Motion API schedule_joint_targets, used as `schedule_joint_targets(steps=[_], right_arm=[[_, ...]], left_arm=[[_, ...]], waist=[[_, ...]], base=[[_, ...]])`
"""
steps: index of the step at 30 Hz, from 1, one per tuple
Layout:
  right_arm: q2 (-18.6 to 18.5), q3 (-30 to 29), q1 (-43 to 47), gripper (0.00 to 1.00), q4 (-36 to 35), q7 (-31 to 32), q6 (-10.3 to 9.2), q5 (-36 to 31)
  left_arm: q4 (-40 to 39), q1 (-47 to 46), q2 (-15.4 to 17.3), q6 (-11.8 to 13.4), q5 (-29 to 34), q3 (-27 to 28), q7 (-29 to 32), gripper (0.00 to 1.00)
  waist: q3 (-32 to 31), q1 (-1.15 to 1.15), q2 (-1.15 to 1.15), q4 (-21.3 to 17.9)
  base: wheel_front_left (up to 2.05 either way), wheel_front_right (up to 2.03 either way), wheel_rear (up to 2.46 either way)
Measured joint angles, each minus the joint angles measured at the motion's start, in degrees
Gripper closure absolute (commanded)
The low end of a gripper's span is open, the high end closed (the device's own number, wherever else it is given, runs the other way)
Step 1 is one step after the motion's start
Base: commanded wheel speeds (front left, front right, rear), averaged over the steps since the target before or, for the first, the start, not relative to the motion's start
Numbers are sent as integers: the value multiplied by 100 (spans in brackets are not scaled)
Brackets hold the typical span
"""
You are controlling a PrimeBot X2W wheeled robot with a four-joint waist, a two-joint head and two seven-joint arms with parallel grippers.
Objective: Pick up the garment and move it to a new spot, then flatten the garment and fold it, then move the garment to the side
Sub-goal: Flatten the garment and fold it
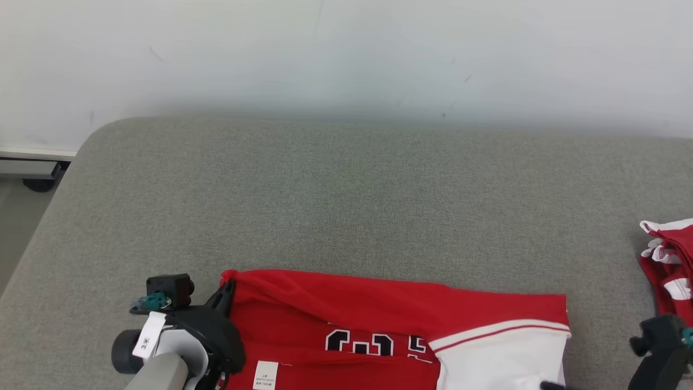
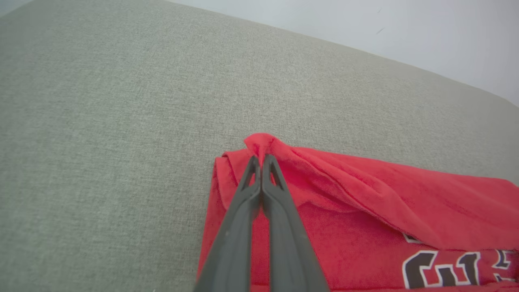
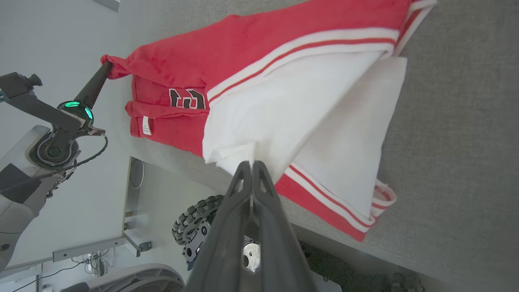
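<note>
while the left hand (image 2: 260, 160) grips a red corner of the garment (image 1: 379, 309) and the right hand (image 3: 251, 164) pinches its white edge, it lies between them on the grey surface (image 1: 346, 206); likely at the end of the fold, next letting go of both edges.

Table (image 1: 346, 206): in front of the wall (image 1: 346, 54), which runs behind it.
Garment (image 1: 390, 319): spread on the table at its near edge, about the middle.
Left fingers (image 2: 243, 202): pinched on the garment's far left corner.
Right fingers (image 3: 237, 202): pinched on a fold at the garment's near right side.
Clothes heap (image 1: 668, 260): at the table's right edge, apart from the garment.
</note>
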Motion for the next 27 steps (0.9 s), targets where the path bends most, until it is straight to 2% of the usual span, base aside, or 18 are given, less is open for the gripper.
schedule_joint_targets(steps=[1, 2, 3, 4, 13, 17, 21, 27], right_arm=[[-1, 43, 37, 100, 11, 57, -15, 33], [-4, 91, 76, 100, 26, 123, -15, 48], [-5, 133, 115, 93, 49, 165, -20, 49], [-7, 146, 148, 1, 83, 186, -55, 38], [-152, 185, 261, 0, 412, 283, -415, -364], [-160, 134, 218, 0, 422, 162, -425, -431], [-66, 33, -5, 0, 286, -353, -443, -799], [370, -36, -305, 0, 88, -1624, -481, -1790]], left_arm=[[23, 0, 13, 2, 0, -2, -1, 85], [46, 1, 26, 4, 0, 0, -2, 53], [71, 2, 37, 11, 1, 2, -8, 0], [97, 5, 46, 35, 2, 1, -8, 0], [211, 108, 124, 105, 40, 2, -10, 0], [226, 136, 257, 178, 41, 73, -153, 0], [70, 234, 437, 256, 45, 170, -470, 0], [-533, 420, 491, 315, 153, 290, -708, 0]], waist=[[-3, 0, 0, 0], [-6, 0, 0, 1], [-11, 0, 0, 2], [-16, 0, 0, 3], [-57, 0, 0, 21], [-111, 0, 0, 28], [-212, 0, 0, 38], [-397, 0, 0, 80]], base=[[0, 0, 0], [0, 0, 0], [0, 0, 0], [0, 0, 0], [0, 0, 0], [0, 0, 0], [0, 0, 0], [0, 0, 0]])
